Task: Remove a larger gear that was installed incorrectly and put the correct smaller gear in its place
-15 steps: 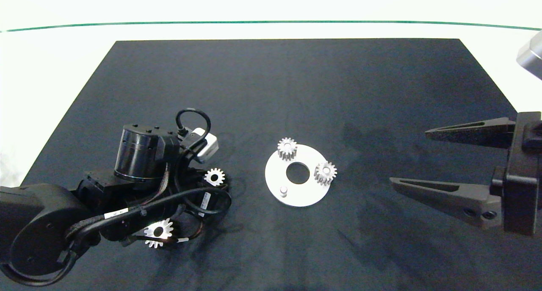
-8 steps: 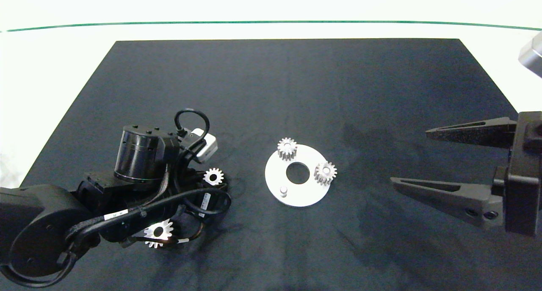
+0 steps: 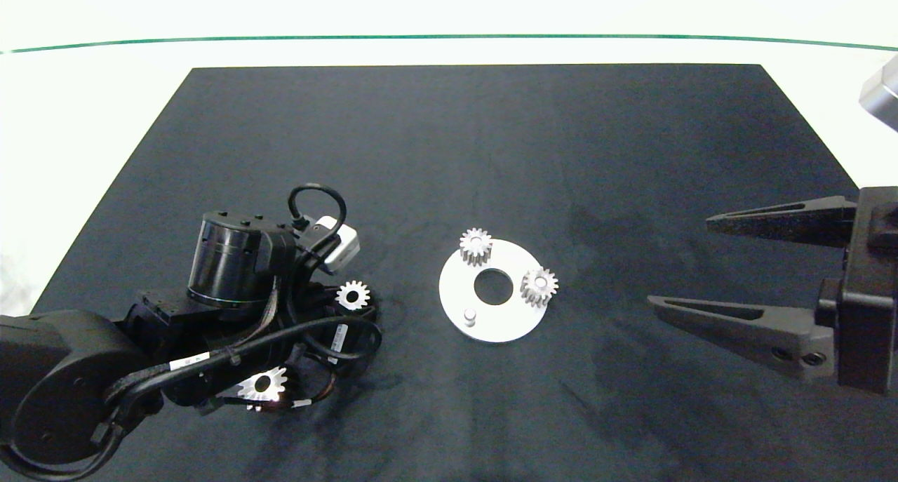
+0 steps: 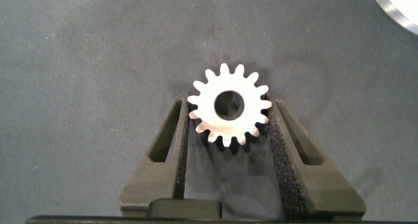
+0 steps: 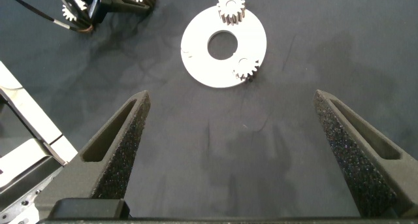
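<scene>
- Where the left arm's cables cross it, only partly visible: the larger gear, flat on the black mat, off the plate, its near teeth cut off by a cable.
- Just beyond it, the left gripper — narrowly open, foam pads touching the teeth of the smaller gear on both sides; fingers themselves hidden from above by the wrist.
- Further right, one white ring plate carrying the far mounted gear, the right-hand mounted gear and one bare peg.
- At the right edge, the right gripper — spread wide, holding nothing, well apart from the plate.
- Four gears counted: one large, three small.
</scene>
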Tool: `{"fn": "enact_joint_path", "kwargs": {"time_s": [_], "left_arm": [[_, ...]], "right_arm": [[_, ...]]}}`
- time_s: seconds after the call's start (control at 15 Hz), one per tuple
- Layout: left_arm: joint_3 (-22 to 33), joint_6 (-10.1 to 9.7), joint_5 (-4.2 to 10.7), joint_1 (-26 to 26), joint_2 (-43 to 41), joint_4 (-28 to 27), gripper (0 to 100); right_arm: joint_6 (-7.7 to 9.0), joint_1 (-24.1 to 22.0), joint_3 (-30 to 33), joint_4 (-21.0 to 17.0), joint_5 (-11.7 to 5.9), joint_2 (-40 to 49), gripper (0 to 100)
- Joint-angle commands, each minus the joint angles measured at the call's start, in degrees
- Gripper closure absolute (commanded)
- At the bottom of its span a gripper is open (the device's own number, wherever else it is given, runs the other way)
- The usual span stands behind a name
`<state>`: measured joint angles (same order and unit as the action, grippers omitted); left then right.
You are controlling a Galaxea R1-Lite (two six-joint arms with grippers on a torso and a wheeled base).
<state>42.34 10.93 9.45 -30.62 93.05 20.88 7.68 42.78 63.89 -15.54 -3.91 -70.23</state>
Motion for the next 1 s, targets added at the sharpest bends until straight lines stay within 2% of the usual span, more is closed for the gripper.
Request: {"fn": "enact_joint_path", "kwargs": {"time_s": [0.07, 0.2, 0.47, 0.67, 0.87, 0.93, 1.0], "left_arm": [[-0.15, 0.14, 0.04, -1.37, -1.56, 0.04, 81], [0.03, 0.14, 0.04, -2.86, -3.67, -1.28, 81], [1.87, 0.05, 0.13, -6.20, -7.36, -7.79, 81], [1.96, 0.05, 0.40, -7.70, -7.36, -7.87, 81], [2.75, 0.05, 2.24, -11.30, -6.92, -7.87, 81], [3.37, -0.04, 2.86, -12.88, -6.65, -7.87, 81], [4.24, -0.04, 4.18, -14.55, -6.21, -7.87, 81]], "right_arm": [[0.05, 0.03, -0.08, -0.10, -0.04, 0.09, 0], [0.05, 0.03, -0.08, -0.10, -0.04, 0.27, 0], [0.05, 0.03, -0.17, -0.10, -0.22, 1.59, 0], [0.05, -0.15, -1.84, -0.19, -2.15, 5.45, 0], [-0.03, -3.58, -2.98, -1.68, -3.47, 9.32, 0], [-0.03, -4.81, -2.98, -2.56, -4.35, 10.20, 0], [-0.12, -6.65, -3.33, -2.74, -5.67, 11.43, 0]]}}
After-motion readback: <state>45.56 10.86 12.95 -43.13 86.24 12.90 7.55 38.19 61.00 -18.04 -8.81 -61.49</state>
